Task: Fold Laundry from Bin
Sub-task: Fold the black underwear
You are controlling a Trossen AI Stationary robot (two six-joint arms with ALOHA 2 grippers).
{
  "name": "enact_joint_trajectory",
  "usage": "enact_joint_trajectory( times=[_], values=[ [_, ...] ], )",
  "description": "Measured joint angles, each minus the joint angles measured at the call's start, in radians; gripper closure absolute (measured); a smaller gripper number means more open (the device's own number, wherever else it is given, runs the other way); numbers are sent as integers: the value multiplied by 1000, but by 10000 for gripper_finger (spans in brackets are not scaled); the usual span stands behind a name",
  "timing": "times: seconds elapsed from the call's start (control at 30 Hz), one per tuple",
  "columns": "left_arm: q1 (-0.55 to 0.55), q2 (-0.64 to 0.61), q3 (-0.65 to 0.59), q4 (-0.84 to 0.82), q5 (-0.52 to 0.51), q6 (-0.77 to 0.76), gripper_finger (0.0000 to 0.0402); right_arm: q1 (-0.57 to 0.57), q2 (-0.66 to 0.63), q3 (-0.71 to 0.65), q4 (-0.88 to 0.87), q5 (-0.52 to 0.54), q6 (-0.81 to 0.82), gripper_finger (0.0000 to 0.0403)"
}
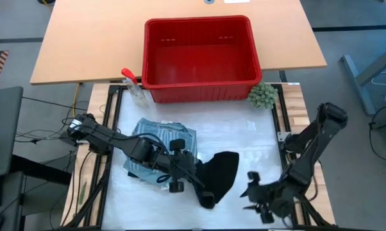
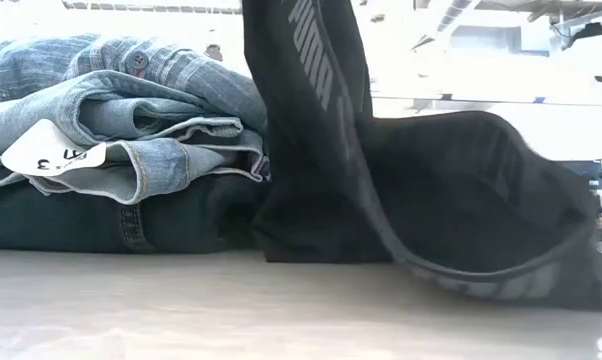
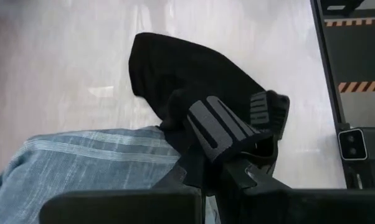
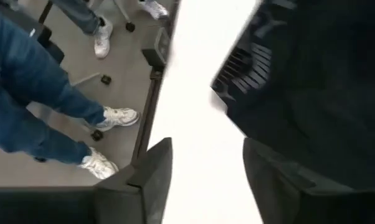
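The red bin (image 1: 199,83) stands at the far middle; I see no laundry in it. A folded stack of laundry, light denim jeans (image 2: 111,130) over a dark piece with a blue-white striped shirt (image 3: 81,165), lies left of centre under my left arm. The small black piece (image 1: 222,173) lies right of the stack, and my left gripper (image 1: 201,186) is shut on it. My right gripper (image 1: 252,187) hovers open at the near right, just beside the black piece (image 4: 312,74), with nothing between its fingers (image 4: 153,177). My left gripper pinches the black piece at its waistband with grey stripes (image 3: 217,127) between the two fingers. It comes from the table's left, slanting down. That edge is raised (image 2: 301,90), while the rest of the piece (image 2: 471,220) lies slack on the table.
A clear spray bottle with a red trigger (image 1: 134,86) lies by the bin's near left corner. A green fuzzy ball (image 1: 262,96) sits at its near right corner. A person's legs and white shoes (image 4: 50,106) show beyond the table's edge. White table surface (image 1: 244,135) lies bare between bin and laundry.
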Motion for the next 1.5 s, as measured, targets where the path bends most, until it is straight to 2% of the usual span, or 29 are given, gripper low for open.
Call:
enact_joint_trajectory(
  times=[0.17,0.4,0.57,0.73,1.17,1.23,1.3,1.5],
  values=[
    [1,0,0,-18,0,40,401,-10,139,1,135,9,-64,144],
    [3,0,0,-23,54,97,401,-72,301,1,270,81,-113,143],
    [2,0,0,-25,70,126,401,-127,407,1,404,86,-169,143],
    [1,0,0,-60,122,134,401,-148,457,1,422,85,-181,143],
    [-4,0,-1,-98,119,172,401,-168,583,12,507,51,-240,146],
    [-4,0,0,-98,119,172,401,-168,589,20,499,59,-243,162],
    [-4,0,0,-97,119,172,401,-165,588,29,478,59,-247,196],
    [-4,0,0,-78,114,175,401,-144,503,67,317,39,-283,370]
  ],
)
